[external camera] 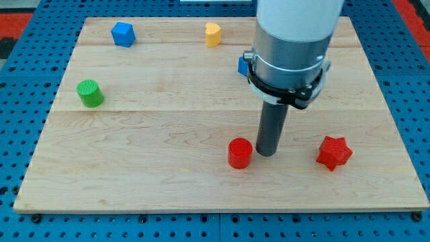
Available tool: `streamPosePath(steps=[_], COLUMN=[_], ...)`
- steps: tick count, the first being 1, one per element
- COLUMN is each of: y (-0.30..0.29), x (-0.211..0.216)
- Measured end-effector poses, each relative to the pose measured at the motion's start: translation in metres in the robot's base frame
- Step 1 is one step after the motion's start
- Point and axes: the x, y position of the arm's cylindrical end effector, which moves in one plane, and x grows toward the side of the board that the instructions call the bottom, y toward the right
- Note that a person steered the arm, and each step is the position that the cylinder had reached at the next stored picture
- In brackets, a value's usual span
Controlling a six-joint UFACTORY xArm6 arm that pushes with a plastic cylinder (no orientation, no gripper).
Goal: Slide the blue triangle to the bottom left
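- My tip (267, 154) rests on the wooden board (134, 168), just right of the red cylinder (240, 153); no claw, nothing held.
- Above the red cylinder, a blue block (242, 65), possibly the triangle, shows mostly hidden behind the arm.

A robotics lab bench: a pale wooden tabletop (168, 128) lies on blue perforated matting (20, 101), with small coloured plastic test blocks.

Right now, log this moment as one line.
my tip: beside red cylinder, right | blue triangle: mostly hidden behind arm, upper board | task: pending
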Motion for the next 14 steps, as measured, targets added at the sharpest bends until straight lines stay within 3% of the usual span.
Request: streamPosePath(steps=[2,4,5,11,12,14], y=[-0.122,-0.113,-0.101,-0.094,-0.039,0.026], x=[-0.011,-0.081,-0.09,-0.082,-0.081,-0.176])
